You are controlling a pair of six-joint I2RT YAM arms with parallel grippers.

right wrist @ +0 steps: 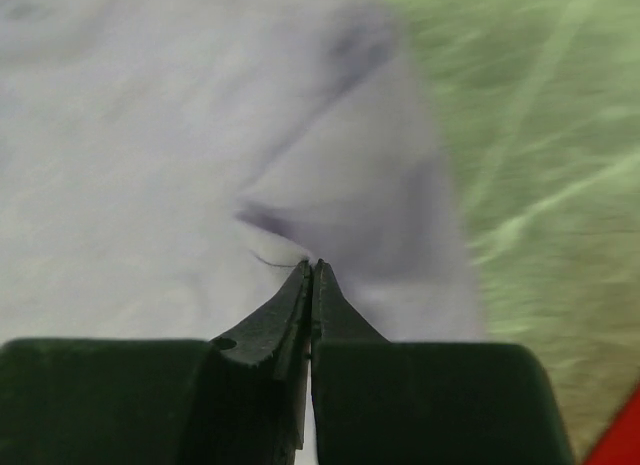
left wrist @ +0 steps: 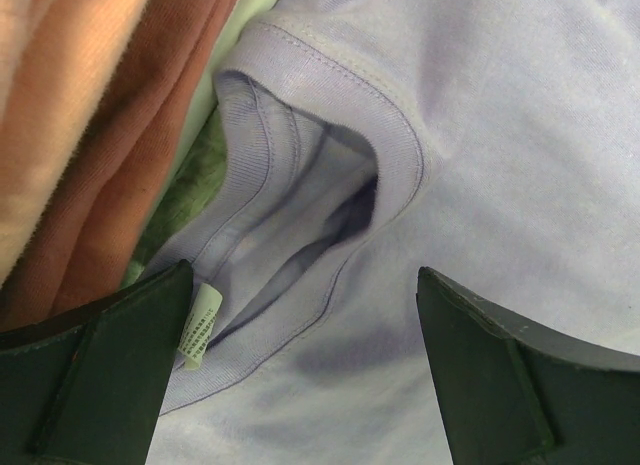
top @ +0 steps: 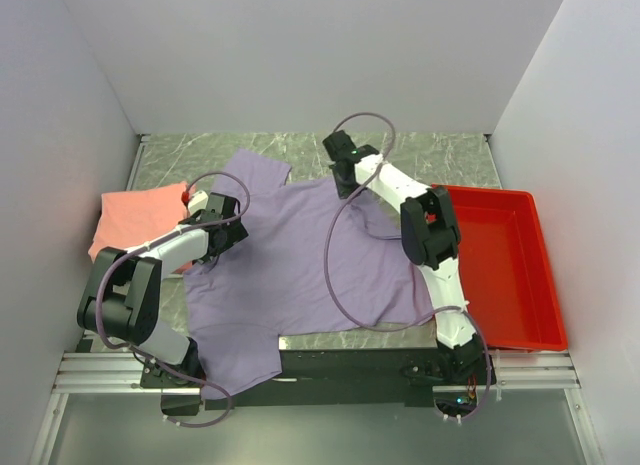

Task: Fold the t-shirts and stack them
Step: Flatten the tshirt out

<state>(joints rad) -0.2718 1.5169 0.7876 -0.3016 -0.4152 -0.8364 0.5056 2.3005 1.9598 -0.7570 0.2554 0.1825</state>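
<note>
The lavender t-shirt (top: 290, 275) lies spread on the surface (top: 440, 155), its collar (left wrist: 330, 185) beside the folded t-shirts (top: 135, 215) on the left. The right tool (right wrist: 312, 270) is closed tight on a pinch of cloth at the shirt's far edge (the fabric puckers toward its tips). The left tool (left wrist: 305, 315) is fully open above the collar and holds nothing. We judge the step to be spreading the shirt flat. To do it well, the right tool should pull the bunched far right corner out straight, so nothing twists.
</note>
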